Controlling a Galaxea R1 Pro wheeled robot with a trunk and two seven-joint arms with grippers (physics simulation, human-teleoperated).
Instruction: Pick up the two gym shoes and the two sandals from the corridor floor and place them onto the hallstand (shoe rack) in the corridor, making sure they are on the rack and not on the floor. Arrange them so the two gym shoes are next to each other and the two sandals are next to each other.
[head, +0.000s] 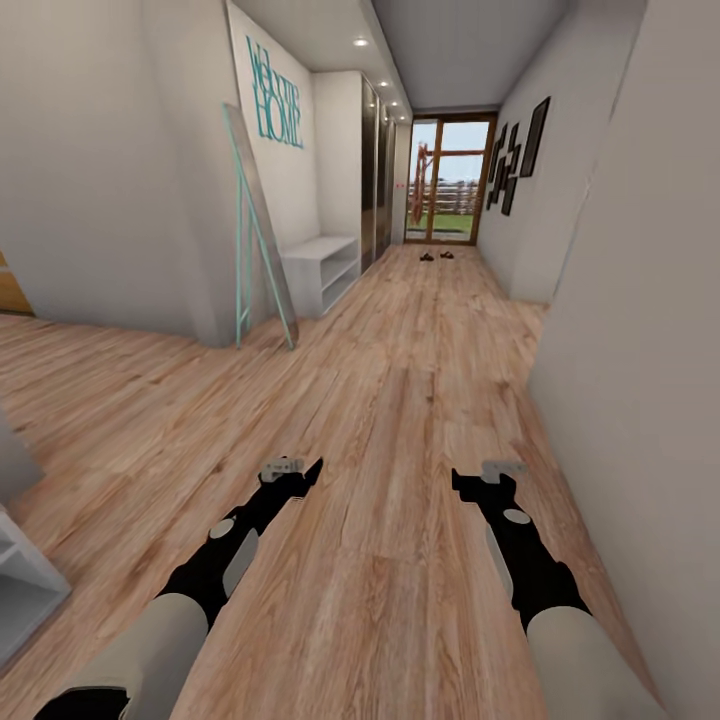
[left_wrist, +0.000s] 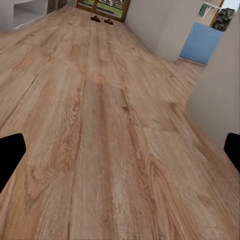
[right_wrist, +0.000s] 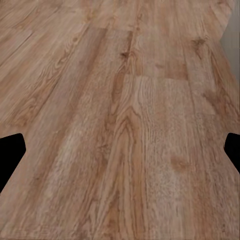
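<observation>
Two small dark sandals (head: 436, 256) lie on the corridor floor (head: 400, 400) far ahead near the glass door; the left wrist view shows them as dark specks (left_wrist: 101, 20). The pale hallstand (head: 325, 265), a low two-tier bench with a tall white panel behind, stands against the left wall about halfway down. The gym shoes are out of view. My left gripper (head: 295, 468) (left_wrist: 120, 155) and right gripper (head: 485, 473) (right_wrist: 120, 155) hover low over bare planks, both open and holding nothing.
A teal-framed mirror (head: 262, 230) leans on the left wall corner. The right wall (head: 640, 350) runs close beside my right arm. A white shelf unit (head: 25, 580) sits at lower left. A glass door (head: 450, 180) closes the far end. A blue panel (left_wrist: 202, 42) stands in a side opening.
</observation>
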